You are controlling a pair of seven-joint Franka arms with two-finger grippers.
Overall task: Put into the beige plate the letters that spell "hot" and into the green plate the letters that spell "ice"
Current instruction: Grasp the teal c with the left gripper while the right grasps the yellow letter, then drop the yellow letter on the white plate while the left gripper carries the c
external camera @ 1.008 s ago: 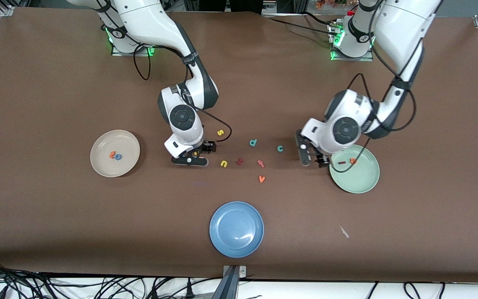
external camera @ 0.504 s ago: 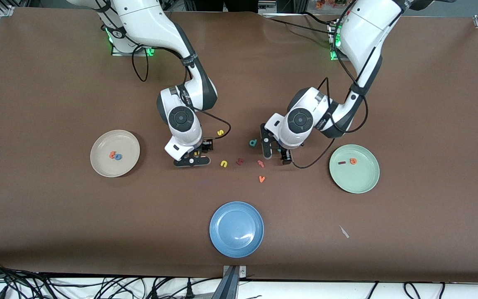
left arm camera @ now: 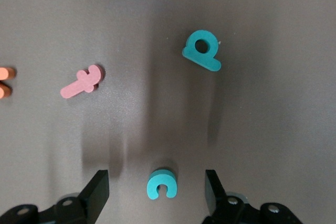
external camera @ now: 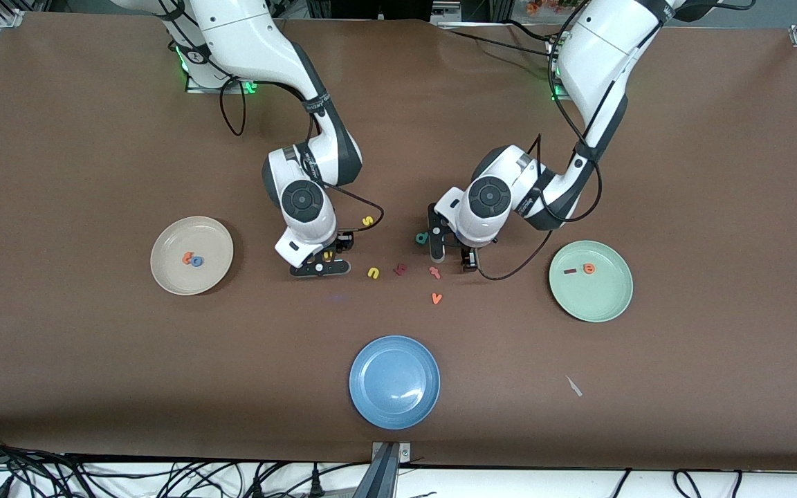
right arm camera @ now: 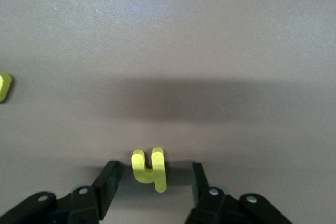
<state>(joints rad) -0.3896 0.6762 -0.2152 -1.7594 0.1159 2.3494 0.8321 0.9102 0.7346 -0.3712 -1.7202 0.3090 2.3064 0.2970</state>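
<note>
My left gripper (external camera: 451,254) (left arm camera: 156,192) is low over the table's middle. It stands open around the teal "c" (left arm camera: 161,183), with a gap on each side. The front view does not show the "c". My right gripper (external camera: 320,264) (right arm camera: 153,184) is open around the yellow "h" (right arm camera: 150,169) (external camera: 327,255), a narrow gap at each finger. The beige plate (external camera: 170,273), toward the right arm's end, holds the orange "t" (external camera: 187,257) and the blue "o" (external camera: 196,261). The green plate (external camera: 599,304), toward the left arm's end, holds the dark red "i" (external camera: 569,272) and the orange "e" (external camera: 588,268).
Loose letters lie between the grippers: teal "a" (external camera: 423,238) (left arm camera: 202,50), yellow "s" (external camera: 368,220), yellow "n" (external camera: 373,272), a dark red letter (external camera: 400,268), a pink letter (external camera: 434,272) (left arm camera: 81,83), orange "v" (external camera: 436,298). A blue plate (external camera: 394,381) sits nearer the camera.
My left arm has swung from beside the green plate to over the teal "c". Both grippers' fingers have drawn closer together. The right arm has stayed over the "h".
</note>
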